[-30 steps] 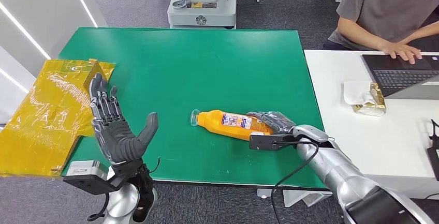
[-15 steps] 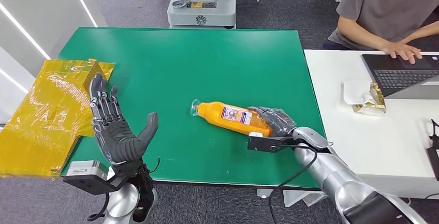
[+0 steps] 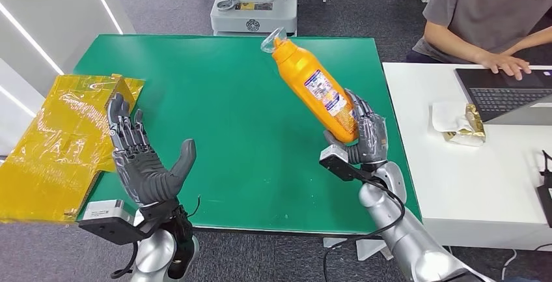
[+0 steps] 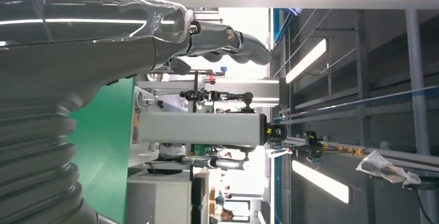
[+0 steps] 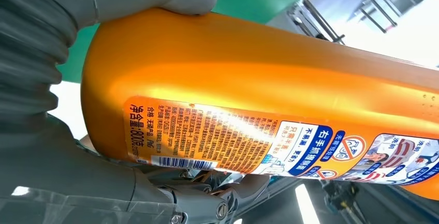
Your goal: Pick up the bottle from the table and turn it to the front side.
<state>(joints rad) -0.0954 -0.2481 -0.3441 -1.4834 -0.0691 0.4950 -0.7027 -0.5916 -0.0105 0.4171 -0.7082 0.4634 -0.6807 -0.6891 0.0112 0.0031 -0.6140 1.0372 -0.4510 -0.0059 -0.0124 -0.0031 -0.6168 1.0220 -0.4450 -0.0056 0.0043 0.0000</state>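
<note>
Orange bottle gripped and raised over the green surface.

Lower left of the head view: left hand upright, palm bare, fingers spread, beside yellow film draped over the green surface edge. Right of centre: bottle lifted clear, tilted, clear cap toward the upper middle, label facing the camera, base clasped in the right hand with fingers wrapped around it. Far right: a person at a laptop on a white surface.
</note>
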